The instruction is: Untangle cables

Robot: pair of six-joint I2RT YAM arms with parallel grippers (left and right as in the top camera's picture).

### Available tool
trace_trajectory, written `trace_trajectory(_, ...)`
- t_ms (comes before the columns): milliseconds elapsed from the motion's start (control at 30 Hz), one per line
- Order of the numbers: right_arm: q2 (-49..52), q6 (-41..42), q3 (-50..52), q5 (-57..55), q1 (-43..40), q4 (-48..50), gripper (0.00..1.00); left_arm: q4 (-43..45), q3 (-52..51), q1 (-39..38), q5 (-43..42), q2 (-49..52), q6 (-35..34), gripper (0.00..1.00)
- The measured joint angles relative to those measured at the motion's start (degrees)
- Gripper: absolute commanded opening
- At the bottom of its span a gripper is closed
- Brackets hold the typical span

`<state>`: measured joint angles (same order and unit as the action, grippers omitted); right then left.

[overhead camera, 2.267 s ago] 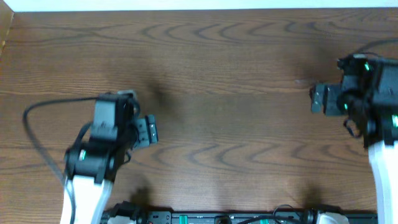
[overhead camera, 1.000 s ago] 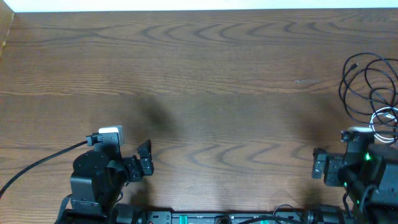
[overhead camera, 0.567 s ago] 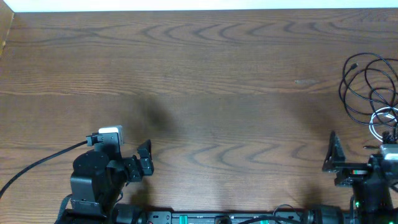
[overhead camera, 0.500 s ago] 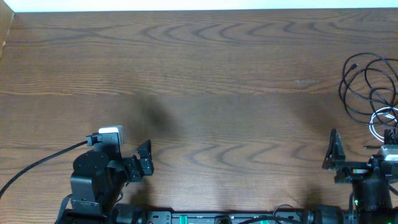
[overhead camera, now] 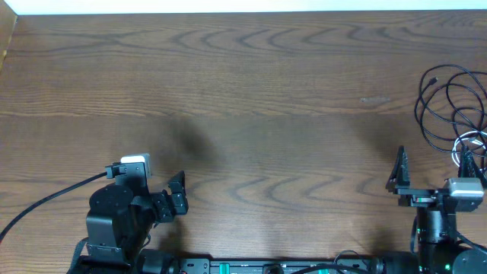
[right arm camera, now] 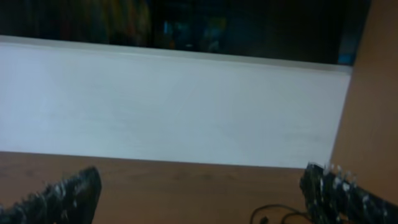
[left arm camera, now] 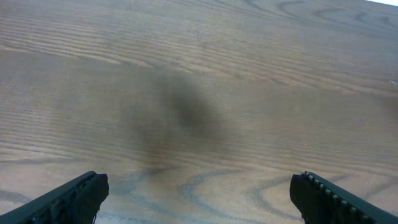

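The cables (overhead camera: 450, 106) lie on the wooden table (overhead camera: 266, 91) at the far right edge: several thin black loops tangled together, with a white cord (overhead camera: 466, 144) at their near side. A bit of black cable (right arm camera: 273, 216) shows at the bottom of the right wrist view. My right gripper (overhead camera: 434, 171) is open and empty, left of and nearer than the pile, and points toward the far edge; its wrist view (right arm camera: 202, 199) shows the fingers wide apart. My left gripper (overhead camera: 176, 199) is open and empty at the front left, over bare wood (left arm camera: 199, 208).
The robot base bar (overhead camera: 266, 266) runs along the front edge. The left arm's thick black wire (overhead camera: 46, 199) trails to the left. A white wall (right arm camera: 174, 106) stands beyond the far edge, and a wooden side panel (right arm camera: 373, 93) rises on the right.
Both arms pulled back to the front edge, uncovering the cables at the right. In the last second the right gripper turned from facing left to facing the far edge. The left arm stayed still.
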<state>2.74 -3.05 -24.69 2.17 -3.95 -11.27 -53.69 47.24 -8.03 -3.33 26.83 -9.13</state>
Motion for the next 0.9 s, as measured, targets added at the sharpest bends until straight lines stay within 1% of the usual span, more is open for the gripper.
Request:
trace_trajectory(100, -1.7, -0.2, 3.4, -0.7, 0.0, 4.0, 0.99, 0.0, 0.0, 0.0, 0.0, 0.0, 0.0, 0.99)
trace_trajectory(300, -2.1, -2.1, 10.4, -1.2, 0.0, 12.0, 0.99, 0.0, 0.0, 0.0, 0.0, 0.0, 0.0, 0.99)
trace_trajectory(533, -2.1, -4.4, 19.9, -1.6, 0.0, 15.0, 0.99, 0.0, 0.0, 0.0, 0.0, 0.0, 0.0, 0.99)
trace_trajectory(600, -2.1, -4.8, 22.5, -1.5, 0.2, 15.3, 0.99, 0.0, 0.0, 0.0, 0.0, 0.0, 0.0, 0.99)
trace_trajectory(667, -2.1, -5.0, 23.9, -1.3, 0.8, 12.9, 0.99, 0.0, 0.0, 0.0, 0.0, 0.0, 0.0, 0.99)
trace_trajectory(800, -2.1, -5.0, 24.3, -0.6, 1.9, 7.8, 0.99, 0.0, 0.0, 0.0, 0.0, 0.0, 0.0, 0.98)
trace_trajectory(900, -2.1, -4.9, 24.3, -0.6, 2.2, 7.2, 0.99, 0.0, 0.0, 0.0, 0.0, 0.0, 0.0, 0.98)
